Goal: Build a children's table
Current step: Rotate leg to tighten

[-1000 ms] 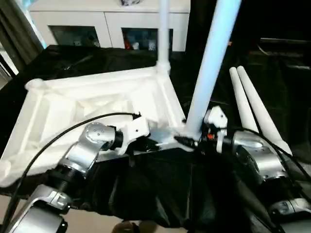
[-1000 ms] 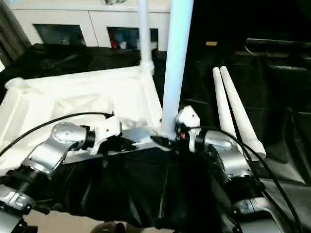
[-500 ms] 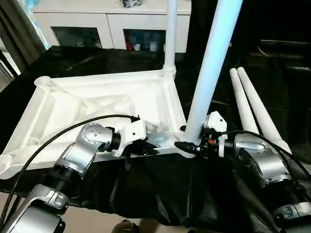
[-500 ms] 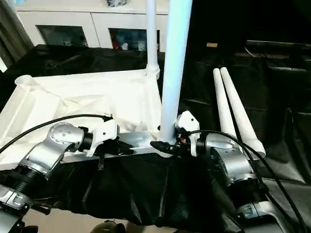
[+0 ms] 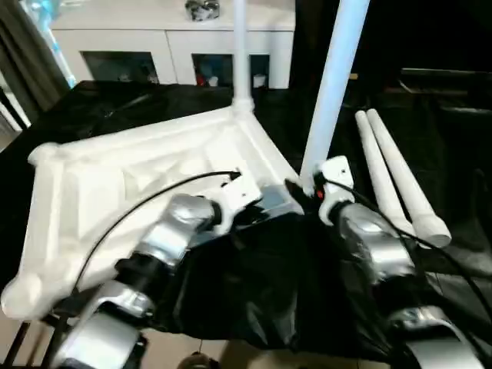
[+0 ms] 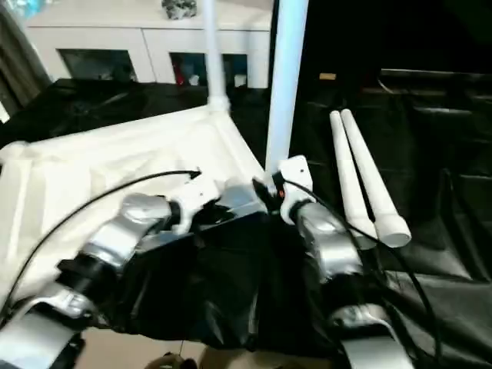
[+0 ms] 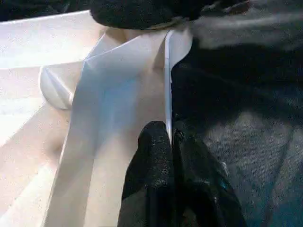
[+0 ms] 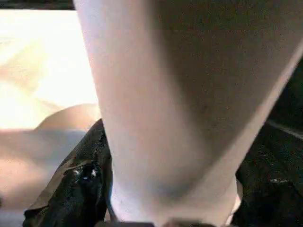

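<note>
The left gripper [image 7: 171, 142] has its two black fingers clenched on the thin near rim of the tabletop [image 5: 138, 173], one finger on each face of the edge, with the ribbed underside spreading away beyond the fingertips. The right gripper [image 5: 301, 188] grasps the near leg [image 5: 332, 84] low down, close to its corner socket, the leg rising upright from between the fingers. A far leg [image 5: 240, 50] stands in the corner beyond, and two loose legs [image 5: 396, 173] lie side by side on the black cloth [image 5: 254, 292], outside the right gripper.
</note>
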### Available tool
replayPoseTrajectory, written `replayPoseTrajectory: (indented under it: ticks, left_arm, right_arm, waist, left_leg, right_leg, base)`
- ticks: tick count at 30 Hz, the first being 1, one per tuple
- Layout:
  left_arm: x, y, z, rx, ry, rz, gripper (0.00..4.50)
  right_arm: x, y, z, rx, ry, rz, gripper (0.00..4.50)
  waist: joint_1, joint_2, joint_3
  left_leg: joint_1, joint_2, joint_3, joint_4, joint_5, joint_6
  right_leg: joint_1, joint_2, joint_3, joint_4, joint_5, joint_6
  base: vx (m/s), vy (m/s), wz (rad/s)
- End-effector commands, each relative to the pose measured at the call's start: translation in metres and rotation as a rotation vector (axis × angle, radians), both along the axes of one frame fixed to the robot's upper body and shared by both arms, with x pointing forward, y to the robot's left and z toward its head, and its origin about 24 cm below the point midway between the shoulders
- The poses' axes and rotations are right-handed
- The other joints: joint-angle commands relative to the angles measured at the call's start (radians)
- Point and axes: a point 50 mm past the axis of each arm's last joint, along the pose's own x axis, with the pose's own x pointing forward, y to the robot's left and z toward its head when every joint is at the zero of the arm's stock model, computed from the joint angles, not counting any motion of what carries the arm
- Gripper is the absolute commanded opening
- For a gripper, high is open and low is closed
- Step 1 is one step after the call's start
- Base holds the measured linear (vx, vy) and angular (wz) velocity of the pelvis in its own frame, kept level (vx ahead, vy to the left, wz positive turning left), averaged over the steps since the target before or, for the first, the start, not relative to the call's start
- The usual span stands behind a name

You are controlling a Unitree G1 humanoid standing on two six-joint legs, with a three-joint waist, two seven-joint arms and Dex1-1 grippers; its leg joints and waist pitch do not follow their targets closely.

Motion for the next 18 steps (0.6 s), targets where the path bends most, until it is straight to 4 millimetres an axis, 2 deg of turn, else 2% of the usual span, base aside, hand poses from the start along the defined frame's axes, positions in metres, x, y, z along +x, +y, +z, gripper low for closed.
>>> replayPoseTrajectory:
  ticks: [1,3,6,7,10,14,15,18]
  left_arm:
    - [-0.001,-0.03,0.011,-0.042,-0.057,-0.042,0.0]
    - [-0.002,-0.033,0.013,-0.054,-0.073,-0.056,0.0]
    - [-0.003,-0.028,0.015,-0.06,-0.084,-0.081,0.0]
    - [-0.004,-0.026,0.015,-0.06,-0.092,-0.095,0.0]
    - [-0.005,-0.016,0.015,-0.061,-0.088,-0.121,0.0]
    - [-0.01,0.001,0.013,-0.053,-0.065,-0.171,0.0]
    - [-0.011,0.005,0.013,-0.054,-0.056,-0.183,0.0]
    - [-0.014,0.016,0.013,-0.056,-0.033,-0.225,0.0]
  right_arm:
    - [-0.008,0.035,-0.016,-0.005,0.056,0.082,3.09]
    - [-0.007,0.037,-0.012,0.054,0.048,0.092,3.47]
    - [-0.006,0.033,-0.009,0.042,0.026,0.118,3.54]
    - [-0.006,0.029,-0.008,0.033,0.013,0.129,3.79]
    - [-0.008,0.016,-0.005,0.014,-0.015,0.181,3.79]
    - [-0.016,0.001,-0.002,-0.033,-0.041,0.337,3.79]
    - [-0.019,-0.002,-0.001,-0.041,-0.044,0.386,3.79]
    - [-0.027,-0.008,0.001,-0.045,-0.033,0.51,3.79]
  waist:
    - [-0.004,-0.008,-0.057]
    - [-0.003,-0.01,-0.058]
    - [-0.001,-0.009,-0.062]
    - [-0.001,-0.012,-0.063]
    - [0.0,-0.011,-0.067]
    - [0.002,-0.01,-0.074]
    - [0.006,-0.011,-0.076]
    - [0.004,-0.009,-0.074]
  left_leg:
    - [0.011,0.02,-0.014,-0.08,-0.338,-0.002]
    - [0.011,0.02,-0.012,-0.081,-0.327,0.011]
    - [0.003,0.022,-0.012,-0.08,-0.288,0.022]
    - [0.004,0.022,-0.011,-0.08,-0.279,0.024]
    - [-0.002,0.022,-0.009,-0.074,-0.238,0.042]
    - [-0.008,0.024,-0.008,-0.065,-0.165,0.074]
    - [-0.011,0.023,-0.006,-0.059,-0.133,0.1]
    - [-0.009,0.024,-0.004,-0.058,-0.138,0.12]
  right_leg:
    - [0.034,-0.062,0.046,-0.107,-0.451,-0.136]
    - [0.034,-0.06,0.047,-0.105,-0.411,-0.142]
    - [0.039,-0.058,0.048,-0.095,-0.332,-0.162]
    - [0.038,-0.058,0.049,-0.094,-0.314,-0.167]
    - [0.043,-0.058,0.048,-0.084,-0.232,-0.192]
    - [0.047,-0.056,0.048,-0.068,-0.113,-0.226]
    - [0.049,-0.055,0.047,-0.061,-0.044,-0.242]
    - [0.048,-0.053,0.046,-0.06,-0.03,-0.257]
  base:
    - [0.0,0.0,0.0]
    - [0.0,0.0,0.0]
    - [0.0,0.0,0.0]
    - [0.0,0.0,0.0]
    - [0.0,0.0,0.0]
    - [0.0,0.0,0.0]
    - [0.0,0.0,0.0]
    - [0.0,0.0,0.0]
